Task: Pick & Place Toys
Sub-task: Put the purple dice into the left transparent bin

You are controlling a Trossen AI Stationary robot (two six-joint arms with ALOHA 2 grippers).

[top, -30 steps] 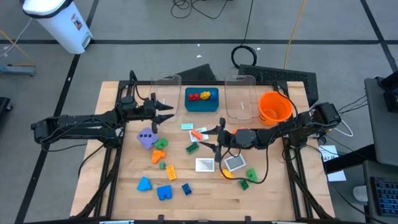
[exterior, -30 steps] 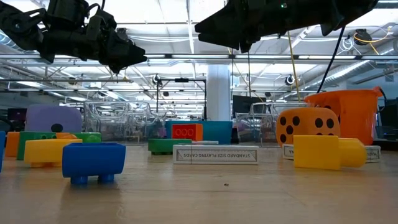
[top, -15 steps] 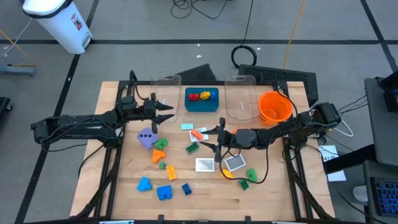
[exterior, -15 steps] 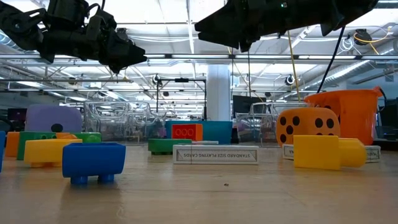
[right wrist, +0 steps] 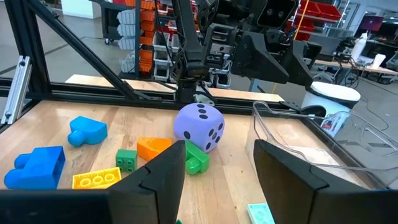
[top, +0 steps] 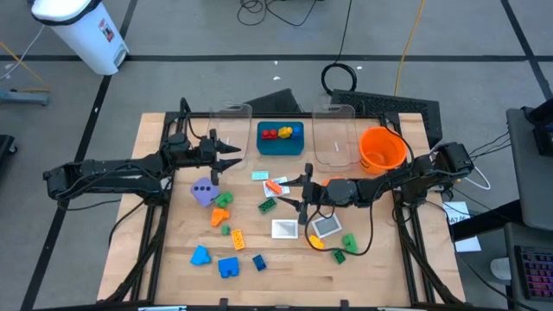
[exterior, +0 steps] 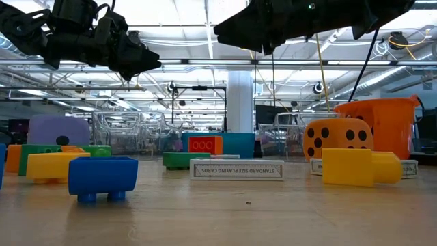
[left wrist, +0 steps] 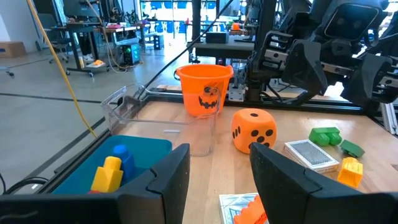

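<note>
The pale wooden plank surface [top: 285, 259] carries everything, its grain bare and matt, with the toys scattered over its middle, presumably for sorting into the containers along the far edge. There stand two clear, thin-walled plastic bins [top: 232, 121], seemingly empty, a shallow teal plastic tray [top: 280, 142] between them that already holds a few small red and yellow pieces, and a glossy orange plastic bucket with a pumpkin face [left wrist: 204, 90] at the right.

The left arm's fingers [left wrist: 216, 177] hang above the surface near the left bin, partly open with nothing between them. The right arm's fingers [right wrist: 216, 171] hover over the middle of the scatter, likewise partly open and empty, so no toy looks claimed yet.

Among the toys, the rounded purple die with dark dots [right wrist: 199, 126] sits near the left arm, and the matching orange dotted die [left wrist: 254, 129] lies on the right, just beside a boxed white deck of cards [top: 328, 227]. Hard, studded bricks lie around them: a chunky blue block [exterior: 102, 176], a yellow brick [exterior: 359, 167], a flat green one [top: 267, 206] and an orange piece [top: 219, 215].
</note>
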